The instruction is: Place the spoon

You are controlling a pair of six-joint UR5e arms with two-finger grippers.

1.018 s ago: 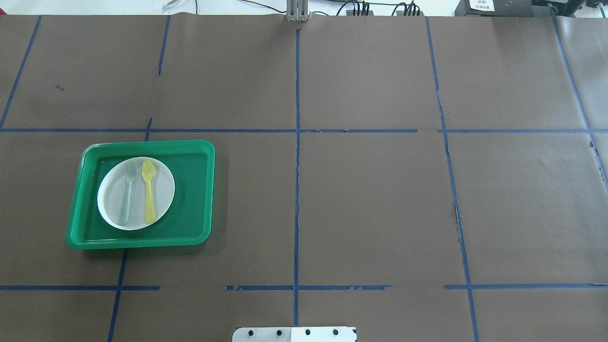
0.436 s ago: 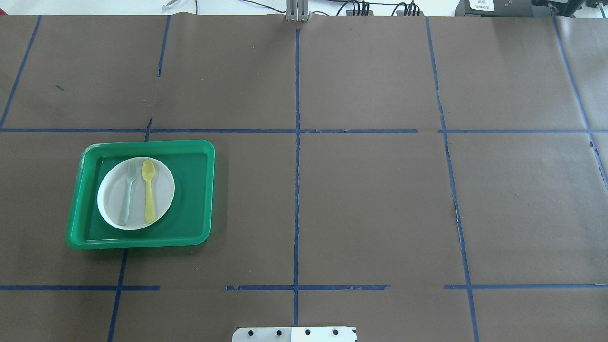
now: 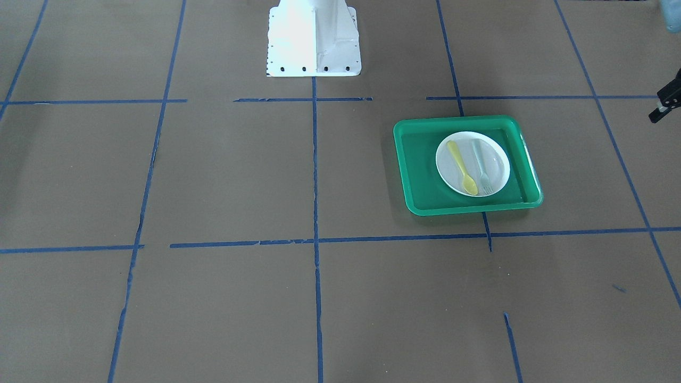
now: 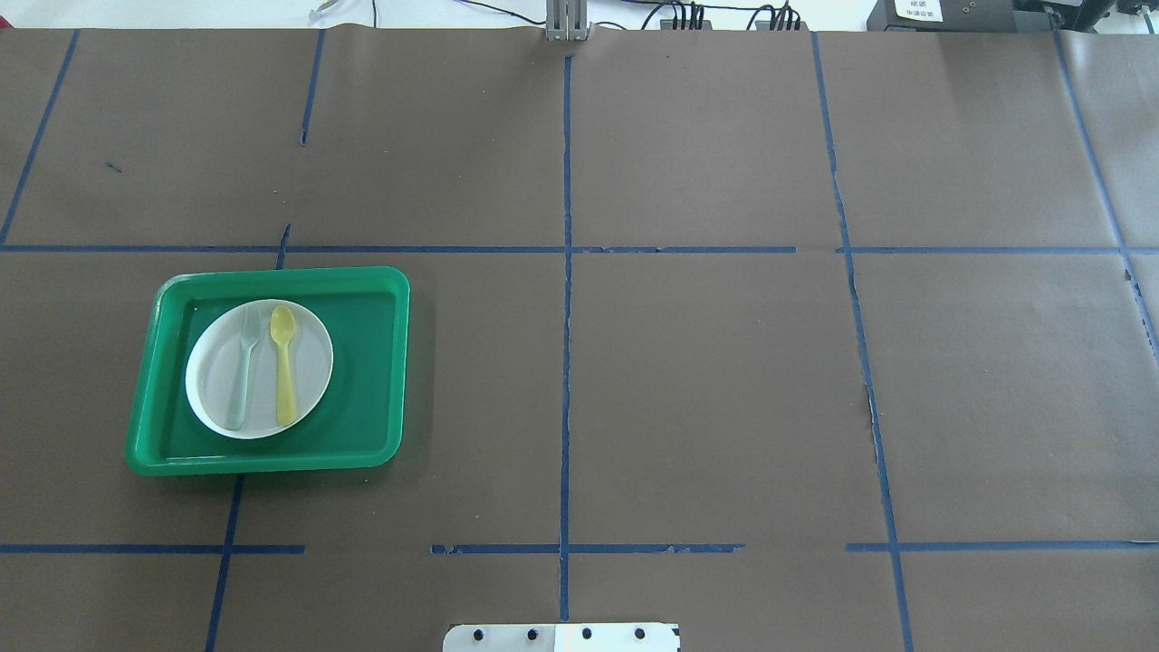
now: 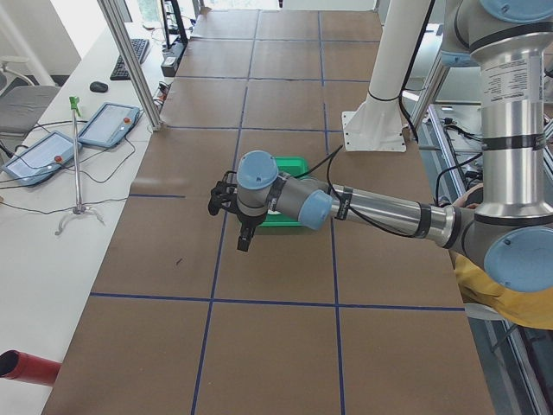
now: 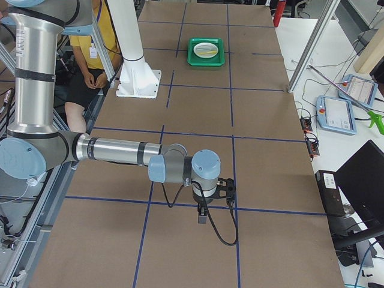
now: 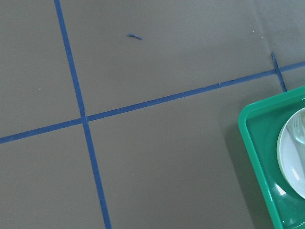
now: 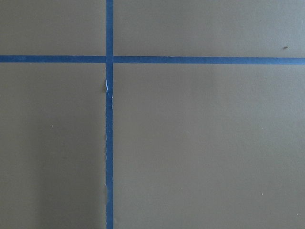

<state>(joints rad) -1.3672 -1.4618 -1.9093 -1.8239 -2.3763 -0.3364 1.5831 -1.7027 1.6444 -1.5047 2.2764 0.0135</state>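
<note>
The yellow spoon (image 4: 284, 367) lies on a white plate (image 4: 312, 362) inside a green tray (image 4: 367, 362), beside a pale grey-green fork (image 4: 243, 367). In the front-facing view the spoon (image 3: 462, 167) lies left of the fork (image 3: 481, 165). My left gripper (image 5: 243, 242) hangs above the table, off the tray's outer side; only a black part of it shows at the front-facing view's right edge (image 3: 665, 103), and I cannot tell its state. The left wrist view shows the tray's corner (image 7: 257, 157). My right gripper (image 6: 202, 216) hangs over the table far from the tray; I cannot tell its state.
The table is covered in brown paper with blue tape lines. The robot's white base (image 3: 313, 37) stands at the table's near edge. A person in yellow sits behind the base (image 6: 90, 54). Metal frame posts (image 6: 312, 48) stand at the far side.
</note>
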